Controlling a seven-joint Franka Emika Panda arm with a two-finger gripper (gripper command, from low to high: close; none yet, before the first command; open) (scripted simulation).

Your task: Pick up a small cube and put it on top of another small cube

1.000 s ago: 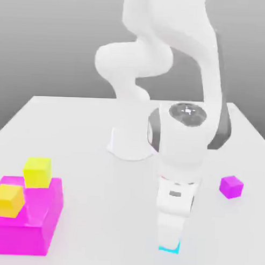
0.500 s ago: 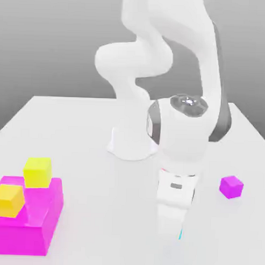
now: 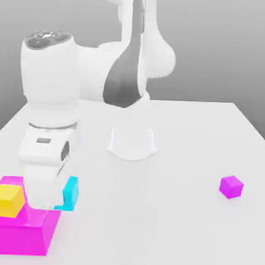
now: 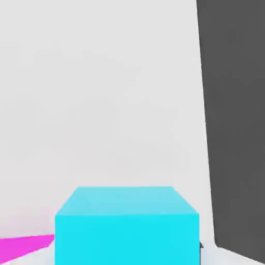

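Since prev. frame: arm (image 3: pixel 123 75) + gripper (image 3: pixel 45 193) have swung from right of centre to the ext. view's left, carrying the cyan cube (image 3: pixel 72 193) along; arm link now spans sideways from the base to the hand. Magenta block, orange-yellow cube and purple cube unchanged in pos. Obs., L to R in ext. view: orange-yellow cube (image 3: pixel 7 201) sits on top of the big magenta block (image 3: pixel 18 241), near the ext. view's left edge; the block is cut off by that edge. Next, gripper, pointing down, in front of part of the block's top in this view, just beside the orange-yellow cube; contact betw. the two can't be told. Gripper state: clenched on the cyan cube, i.e. cube grasped. Cyan cube pokes out on the ext. view's right side of the gripper, partly hidden by it, and overlaps the block's right-hand edge in the view; whether its underside touches anything, can't tell. Hand view agrees: cyan cube up close at the gripper, one flat face + an adjoining face seen, w/ a sliver of magenta nearby and pale table surface beyond. Approx. mid-view: white arm base (image 3: pixel 131 144) stands on the table (image 3: pixel 158 227), toward the back. Far R: small purple cube (image 3: pixel 231 187) alone on the table, turned at an angle to the camera, well apart from block, gripper and cyan cube.
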